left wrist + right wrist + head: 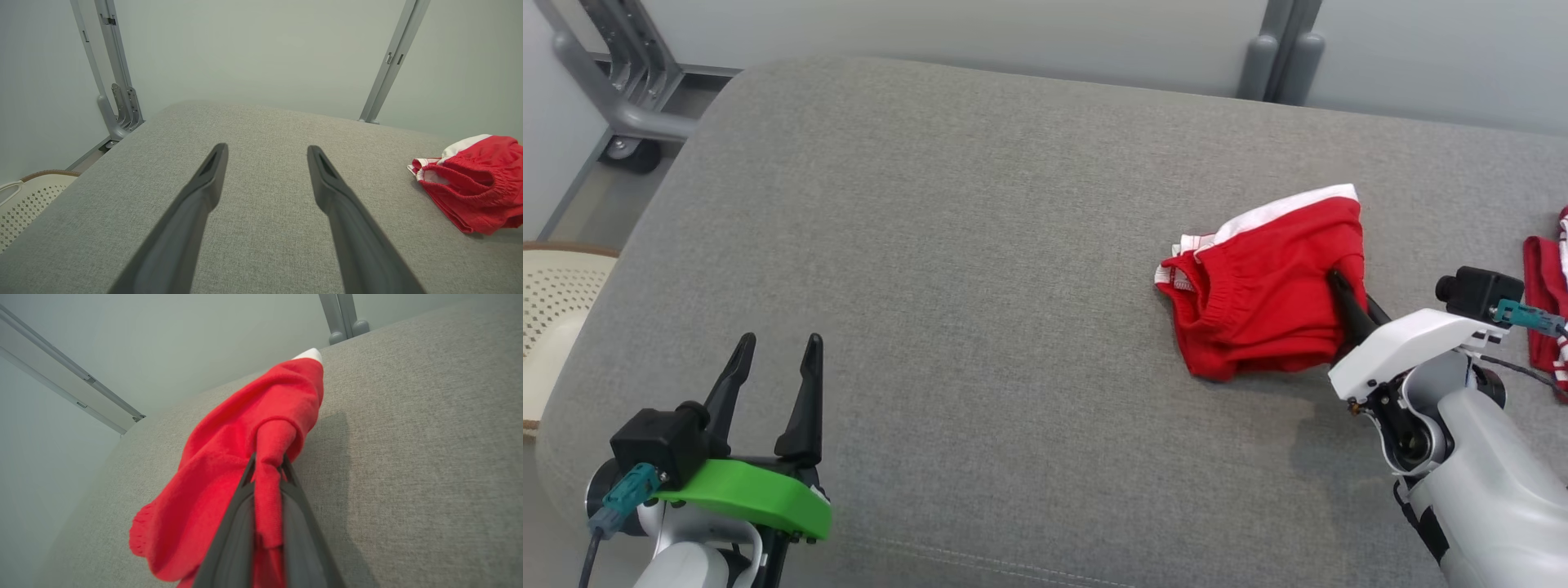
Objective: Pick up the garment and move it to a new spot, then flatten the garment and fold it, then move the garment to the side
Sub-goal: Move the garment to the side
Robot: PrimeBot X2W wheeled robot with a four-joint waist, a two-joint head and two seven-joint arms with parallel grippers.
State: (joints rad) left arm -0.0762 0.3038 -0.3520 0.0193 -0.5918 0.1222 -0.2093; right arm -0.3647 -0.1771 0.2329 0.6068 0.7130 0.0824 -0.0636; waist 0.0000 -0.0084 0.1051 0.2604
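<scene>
Now the right gripper (267,463) is clamped on the garment (1258,286), right. Left gripper (781,341) — near left — jaws apart.

1. Light is bright, soft and even.
2. The garment (229,465) throws a faint shadow toward 3 o'clock on the cushion (408,457).
3. Wrist views stretch at the edges; the fingers (233,539) at 6 o'clock are blurry.

The garment (1262,298) is lifting off the cushion (972,286) at right of frame, my right claw (1339,287) gripping its right edge; my left claw (781,343) sits lower left, well apart.
</scene>
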